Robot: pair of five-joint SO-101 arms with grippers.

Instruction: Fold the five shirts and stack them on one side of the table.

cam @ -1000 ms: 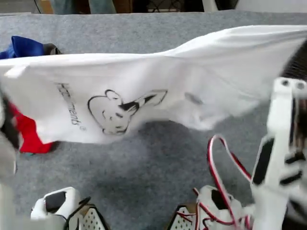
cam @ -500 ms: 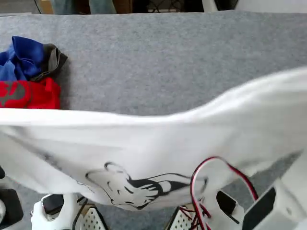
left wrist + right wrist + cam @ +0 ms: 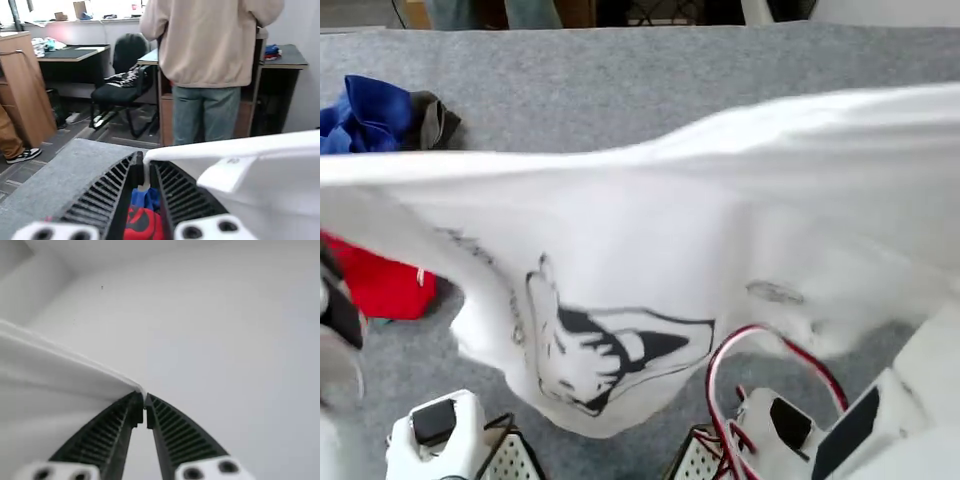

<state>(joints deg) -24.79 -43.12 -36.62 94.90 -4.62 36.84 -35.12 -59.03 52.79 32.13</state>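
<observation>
A white shirt (image 3: pixel 650 260) with a black cartoon print hangs stretched in the air across the high view, above the grey table (image 3: pixel 620 90). My left gripper (image 3: pixel 145 167) is shut on one edge of the white shirt (image 3: pixel 250 165). My right gripper (image 3: pixel 144 402) is shut on another edge of the white shirt (image 3: pixel 60 385). A red shirt (image 3: pixel 380 285) and a blue shirt (image 3: pixel 365 115) with a grey one (image 3: pixel 435 120) lie bunched at the table's left side. The red shirt (image 3: pixel 142 225) and blue shirt (image 3: pixel 145 197) also show between the left fingers.
Arm bases (image 3: pixel 440 435) and a red and white cable loop (image 3: pixel 760 345) sit at the table's near edge. A person (image 3: pixel 210 60) stands beyond the table's far side, next to a desk and a chair (image 3: pixel 122 82).
The white shirt dropped low toward the near edge half a second ago, then rose again; its print now hangs turned sideways. The red shirt is partly covered once more.
</observation>
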